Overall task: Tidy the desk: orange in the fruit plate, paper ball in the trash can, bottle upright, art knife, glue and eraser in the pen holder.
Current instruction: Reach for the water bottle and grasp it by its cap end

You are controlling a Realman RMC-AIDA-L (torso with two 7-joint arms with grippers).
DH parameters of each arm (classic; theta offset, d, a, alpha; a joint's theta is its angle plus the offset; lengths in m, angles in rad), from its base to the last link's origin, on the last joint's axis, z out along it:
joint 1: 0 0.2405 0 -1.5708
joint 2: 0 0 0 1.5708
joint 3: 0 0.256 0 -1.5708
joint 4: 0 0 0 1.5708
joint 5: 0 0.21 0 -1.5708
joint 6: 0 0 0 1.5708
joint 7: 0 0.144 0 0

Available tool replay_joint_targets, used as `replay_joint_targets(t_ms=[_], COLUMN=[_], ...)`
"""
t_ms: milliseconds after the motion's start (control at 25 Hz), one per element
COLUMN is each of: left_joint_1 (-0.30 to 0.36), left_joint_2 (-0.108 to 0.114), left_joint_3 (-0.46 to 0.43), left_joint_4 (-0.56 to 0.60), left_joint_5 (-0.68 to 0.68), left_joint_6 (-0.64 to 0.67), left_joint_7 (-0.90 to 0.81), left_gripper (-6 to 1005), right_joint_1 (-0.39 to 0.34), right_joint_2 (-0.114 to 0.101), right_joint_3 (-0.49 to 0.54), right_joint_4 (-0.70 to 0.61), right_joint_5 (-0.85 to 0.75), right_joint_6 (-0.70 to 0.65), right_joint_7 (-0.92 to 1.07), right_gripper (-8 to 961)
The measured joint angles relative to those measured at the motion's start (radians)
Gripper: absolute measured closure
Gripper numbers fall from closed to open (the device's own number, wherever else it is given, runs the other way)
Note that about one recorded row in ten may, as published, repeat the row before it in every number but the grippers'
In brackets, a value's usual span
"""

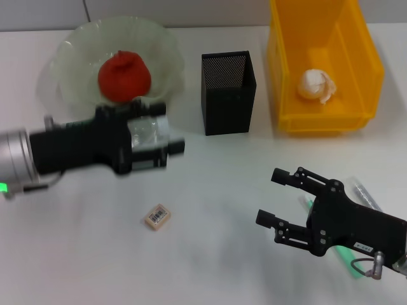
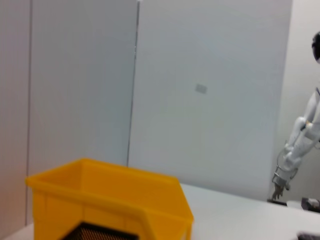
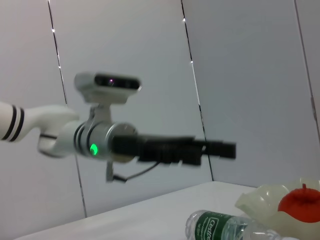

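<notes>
The eraser [image 1: 157,216] lies flat on the white desk [image 1: 210,254], near the front, with its label up. Nothing touches it. The left gripper [image 1: 172,147] hangs above the desk, just past the eraser and a bit to the left. It points sideways toward the pen holder [image 1: 227,93]. The bottle [image 1: 145,135] lies on its side right under this gripper, so only a clear bit of it shows from the head. In the right wrist view the bottle [image 3: 225,227] lies flat on the desk with its green label showing. The left gripper is open and does not have the bottle.

The right gripper [image 1: 276,197] is at the front right, well apart from the eraser. Its two fingers are spread wide and hold nothing. Under it lie a green stick [image 1: 343,254] and a clear tube [image 1: 365,194], partly hidden by the arm.

Farther back, the pen holder stands upright in the middle. I see nothing inside it from here. To its right is the yellow trash can [image 1: 286,76], with the paper ball [image 1: 316,85] lying in it. To the far left is the fruit plate [image 1: 70,57], with the orange [image 1: 124,74] sitting in it. The left gripper sits just in front of the plate's near rim.
</notes>
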Motion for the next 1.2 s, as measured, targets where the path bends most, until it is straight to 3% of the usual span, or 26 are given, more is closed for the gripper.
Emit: replay_joint_targets(t_ms=[240, 480, 600, 920, 1200], left_joint_1=[-0.062, -0.211, -0.266, -0.318, -0.361], left_joint_2=[0.001, 0.002, -0.003, -0.009, -0.012], left_joint_3=[0.009, 0.028, 0.103, 0.313, 0.365], left_joint_4=[0.207, 0.374, 0.415, 0.432, 0.374], left_joint_5=[0.095, 0.412, 0.573, 0.816, 0.958], left_joint_6=[-0.050, -0.047, -0.063, -0.203, -0.244], left_joint_7=[-0.208, -0.514, -0.609, -0.755, -0.811], left_gripper=[241, 242, 242, 243, 244], right_joint_1=[0.011, 0.007, 0.004, 0.015, 0.015], right_joint_2=[0.000, 0.000, 0.001, 0.001, 0.001], right_joint_3=[0.000, 0.000, 0.000, 0.000, 0.000], right_joint_4=[0.005, 0.007, 0.007, 0.022, 0.024], right_joint_5=[0.000, 0.001, 0.002, 0.014, 0.014], right_joint_6=[0.000, -0.005, -0.007, -0.007, -0.007], right_joint_7=[0.002, 0.012, 0.012, 0.012, 0.010], right_gripper=[169, 170, 170, 169, 170])
